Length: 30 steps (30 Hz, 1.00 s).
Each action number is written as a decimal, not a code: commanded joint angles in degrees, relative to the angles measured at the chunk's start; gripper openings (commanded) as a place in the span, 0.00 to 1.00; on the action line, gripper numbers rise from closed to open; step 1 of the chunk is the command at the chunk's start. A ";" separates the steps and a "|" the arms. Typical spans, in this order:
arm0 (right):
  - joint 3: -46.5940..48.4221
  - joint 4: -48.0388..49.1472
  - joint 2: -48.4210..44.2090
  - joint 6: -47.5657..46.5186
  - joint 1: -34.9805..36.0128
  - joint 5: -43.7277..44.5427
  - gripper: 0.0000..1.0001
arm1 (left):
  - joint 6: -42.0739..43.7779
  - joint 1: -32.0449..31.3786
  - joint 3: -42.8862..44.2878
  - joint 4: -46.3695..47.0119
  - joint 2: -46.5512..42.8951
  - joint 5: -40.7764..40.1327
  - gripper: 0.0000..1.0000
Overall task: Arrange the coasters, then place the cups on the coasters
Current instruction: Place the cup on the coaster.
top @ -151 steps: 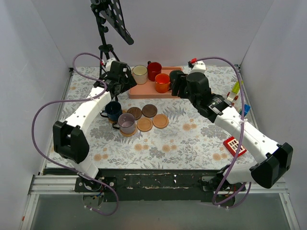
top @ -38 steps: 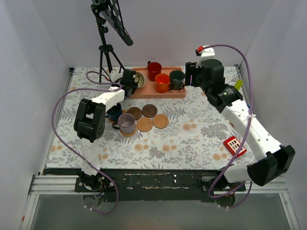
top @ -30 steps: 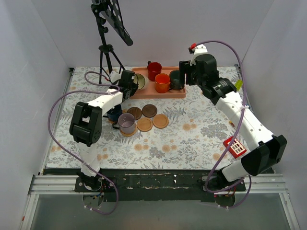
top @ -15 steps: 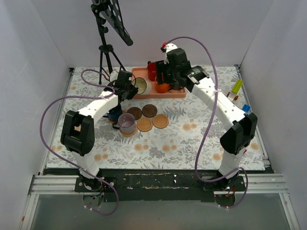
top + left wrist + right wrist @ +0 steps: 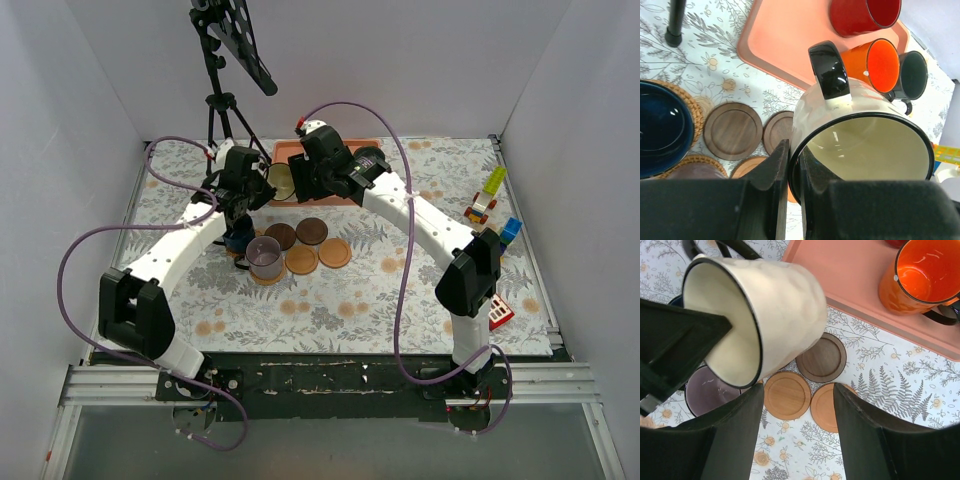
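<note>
Left wrist view: my left fingers (image 5: 792, 167) pinch the rim of the cream cup (image 5: 860, 130), one inside the mouth and one outside. The cup hangs tilted, handle up, clear of the tabletop (image 5: 715, 65). Behind it the red cup (image 5: 865, 15), orange cup (image 5: 877, 62) and dark green cup (image 5: 912, 75) stand on the pink tray (image 5: 775, 40). The navy cup (image 5: 660, 127) sits on a woven coaster (image 5: 687, 100), beside two dark brown coasters (image 5: 732, 130) that lie bare.

Right wrist view: my right fingers (image 5: 797, 390) are spread with nothing between them. The cream cup is tipped just ahead of them, above two bare tan coasters (image 5: 786, 395). The grey-lilac cup (image 5: 710, 390) is at the lower left.

Top view: all six coasters lie grouped in front of the tray, but I judge the arranging of the cups not yet done. Two cups are seated, the navy one and the grey-lilac one. The cream cup is in transit, three cups wait on the tray, and four coasters are still open.

Against the earlier overhead frames, the cream cup stood upright on the tray five seconds ago. It is now lifted and tilted near the tray's near-left corner. My right arm was out over the right end of the tray and has since swung left across it, bringing its fingers next to the cup.
</note>
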 commanded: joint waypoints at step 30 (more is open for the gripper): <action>3.92 4.13 2.32 -3.74 2.32 12.31 0.60 | 10.24 -4.46 3.76 1.72 -1.35 -1.59 0.00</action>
